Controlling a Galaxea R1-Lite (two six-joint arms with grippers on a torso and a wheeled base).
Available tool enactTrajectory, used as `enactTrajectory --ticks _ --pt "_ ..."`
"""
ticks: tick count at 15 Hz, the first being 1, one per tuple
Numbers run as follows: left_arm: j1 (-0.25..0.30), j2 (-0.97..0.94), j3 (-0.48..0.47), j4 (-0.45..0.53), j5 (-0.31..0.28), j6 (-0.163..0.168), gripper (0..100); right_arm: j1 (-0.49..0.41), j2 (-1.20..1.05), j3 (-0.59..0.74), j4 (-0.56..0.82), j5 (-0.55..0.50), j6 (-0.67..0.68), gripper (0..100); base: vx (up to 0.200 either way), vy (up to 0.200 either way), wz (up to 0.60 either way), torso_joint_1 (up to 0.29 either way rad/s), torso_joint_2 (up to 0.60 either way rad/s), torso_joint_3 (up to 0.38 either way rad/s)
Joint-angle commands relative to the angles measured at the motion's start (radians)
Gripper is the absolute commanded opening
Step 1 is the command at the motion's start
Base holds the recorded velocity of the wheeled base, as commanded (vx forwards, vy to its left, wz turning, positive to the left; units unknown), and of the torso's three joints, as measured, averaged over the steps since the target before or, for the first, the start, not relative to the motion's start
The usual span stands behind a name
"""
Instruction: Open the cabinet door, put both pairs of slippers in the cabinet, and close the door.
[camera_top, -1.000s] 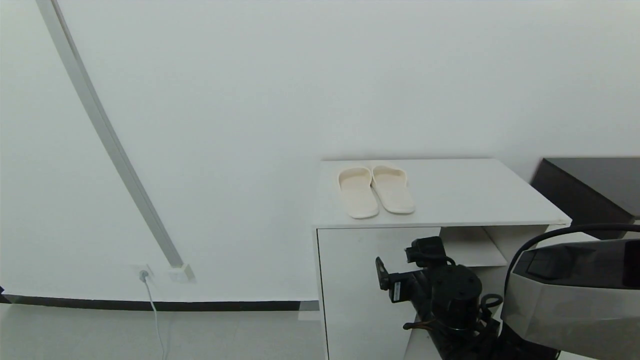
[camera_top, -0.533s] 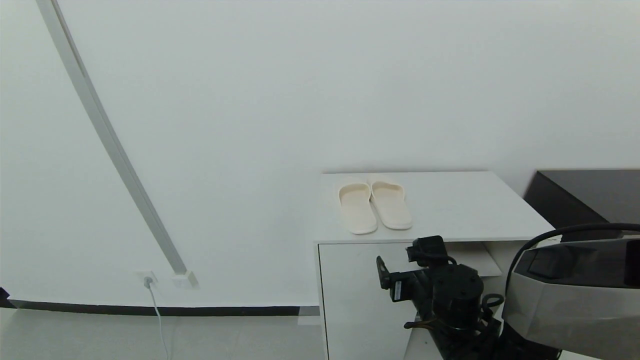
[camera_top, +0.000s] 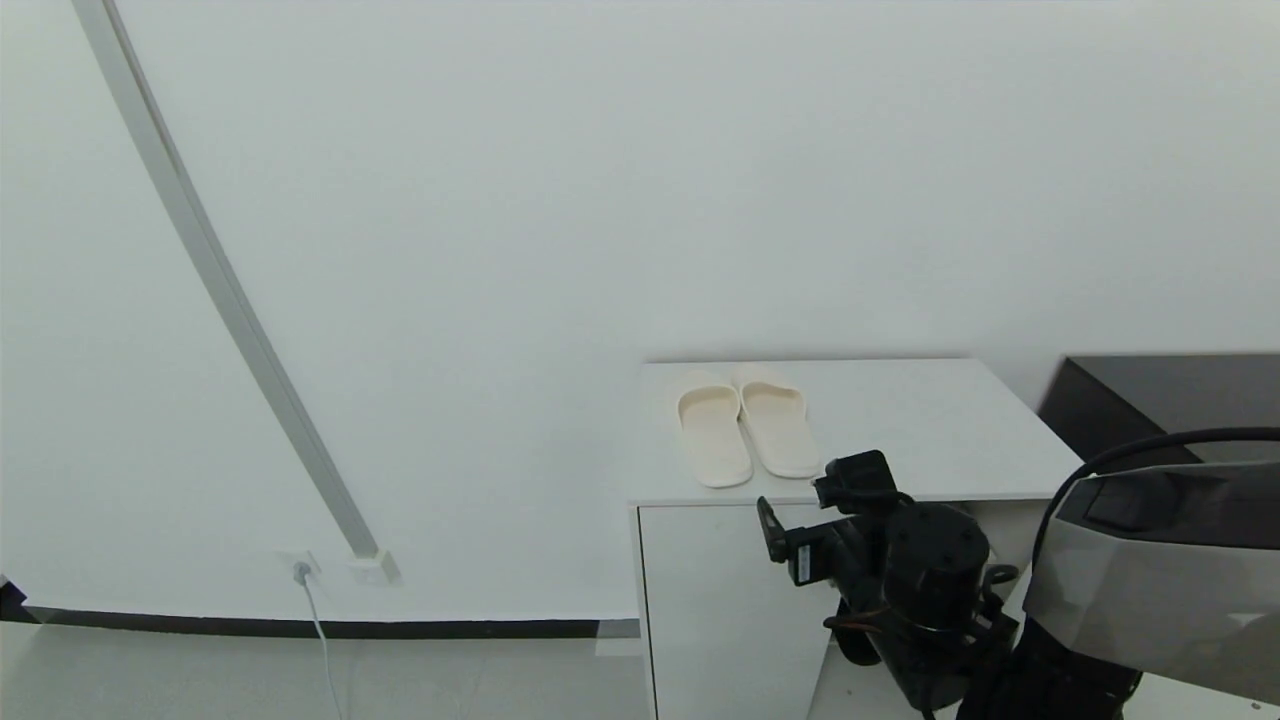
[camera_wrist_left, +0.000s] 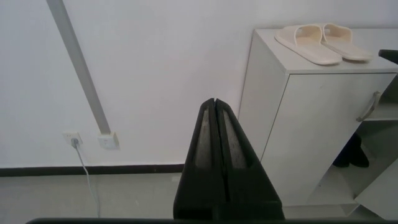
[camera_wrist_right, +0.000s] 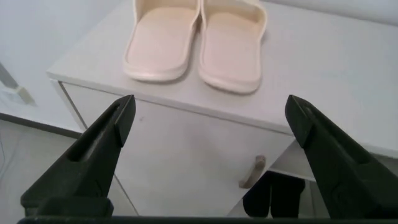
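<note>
Raising right gripper (camera_wrist_right: 210, 106) against the cabinet (camera_top: 920, 430) front since a second ago, whole head view shifting as well. Holding its fingers wide apart, just short of cream slippers (camera_top: 748, 432) lying side by side on the cabinet top. Keeping left gripper (camera_wrist_left: 215, 109) pressed together, well apart from the cabinet. Probably risking a finger striking the top's front edge if advancing too low. Also risking pushing the slippers toward the wall (camera_top: 600, 200), or catching one alone, if closing off-centre.

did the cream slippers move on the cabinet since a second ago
No. The slippers keep their spot by the cabinet top's left edge; the camera shifted.
</note>
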Motion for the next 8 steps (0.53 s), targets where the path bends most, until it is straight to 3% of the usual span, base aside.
enactTrajectory --ticks 1,2,4,6,8 --pt "0.001 0.001 0.0 0.001 0.001 -0.001 0 -0.003 -0.003 -0.026 -0.001 0.004 -0.008 100 0.0 0.0 0.0 0.0 0.0 0.0" --pt "0.001 0.001 0.0 0.0 0.001 0.002 0 -0.003 -0.003 -0.056 0.01 0.029 -0.024 100 0.0 0.0 0.0 0.0 0.0 0.0" --pt "0.001 0.001 0.0 0.0 0.002 0.002 0 -0.001 -0.059 -0.208 0.294 0.038 0.006 100 0.0 0.0 0.0 0.0 0.0 0.0" --pt "0.001 0.001 0.0 0.001 0.001 0.008 0 0.011 -0.169 -0.351 0.647 0.038 0.14 100 0.0 0.0 0.0 0.0 0.0 0.0" --pt "0.001 0.001 0.0 0.0 -0.001 0.008 0 0.048 -0.247 -0.467 0.912 0.023 0.246 100 0.0 0.0 0.0 0.0 0.0 0.0"
